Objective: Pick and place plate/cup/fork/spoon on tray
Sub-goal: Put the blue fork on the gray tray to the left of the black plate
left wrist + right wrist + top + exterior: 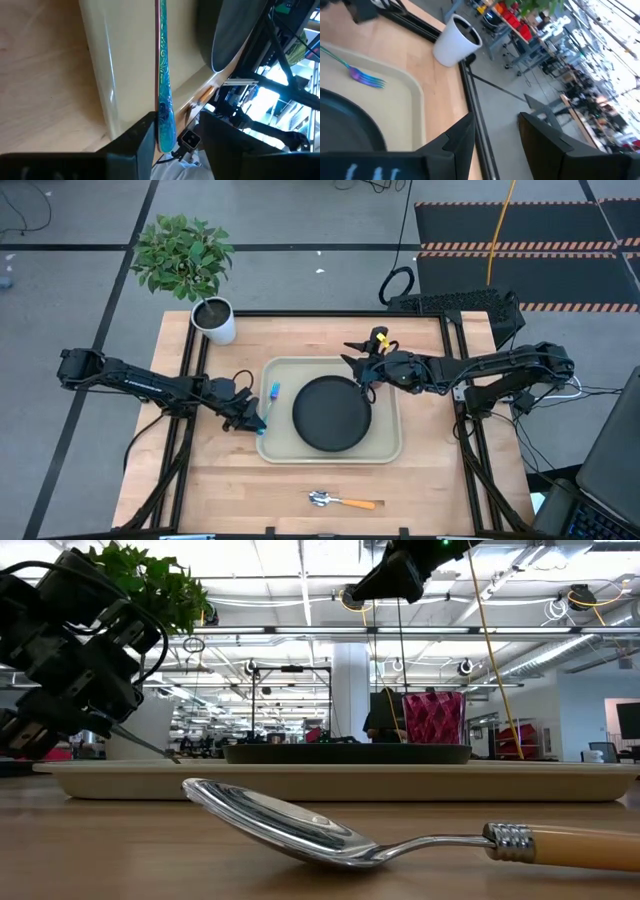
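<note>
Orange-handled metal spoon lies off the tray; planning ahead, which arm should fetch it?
Right: the right gripper shows open, empty jaws; the left gripper has just let go of the blue-handled fork.

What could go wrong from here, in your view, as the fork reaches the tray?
1. The fork lies along the tray's left rim with one end at the left gripper; pulling away might drag it over the rim.
2. The right gripper hangs open over the plate's far edge; a low move might tip the plate.

bright overhead lighting, blurred wrist views.
</note>
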Controlling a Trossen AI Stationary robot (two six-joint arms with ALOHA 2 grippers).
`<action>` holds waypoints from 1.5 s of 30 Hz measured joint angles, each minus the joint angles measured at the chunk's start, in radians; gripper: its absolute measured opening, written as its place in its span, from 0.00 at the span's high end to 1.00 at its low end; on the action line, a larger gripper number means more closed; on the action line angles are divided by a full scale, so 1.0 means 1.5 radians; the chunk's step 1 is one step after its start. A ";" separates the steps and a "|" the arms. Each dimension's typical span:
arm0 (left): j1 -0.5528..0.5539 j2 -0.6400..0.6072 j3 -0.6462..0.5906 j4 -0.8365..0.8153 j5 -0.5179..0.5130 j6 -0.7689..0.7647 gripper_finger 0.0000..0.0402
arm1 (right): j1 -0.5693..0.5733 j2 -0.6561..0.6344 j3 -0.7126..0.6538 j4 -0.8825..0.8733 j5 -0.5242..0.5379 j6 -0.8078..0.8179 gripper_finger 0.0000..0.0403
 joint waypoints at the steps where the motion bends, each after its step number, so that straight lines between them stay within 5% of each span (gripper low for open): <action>1: 0.000 0.000 0.000 0.001 0.000 -0.001 0.60 | 0.000 0.000 0.000 0.000 0.009 -0.001 0.63; 14: 0.000 0.000 0.000 0.031 -0.017 0.003 0.57 | 0.002 -0.035 -0.003 -0.004 0.010 0.015 0.63; 22: 0.005 0.000 0.000 -0.062 -0.026 0.030 0.57 | 0.002 -0.047 -0.016 -0.004 0.009 0.016 0.63; 45: -0.048 0.000 0.000 -0.005 -0.046 0.037 0.57 | 0.011 -0.057 -0.017 0.010 0.006 0.023 0.63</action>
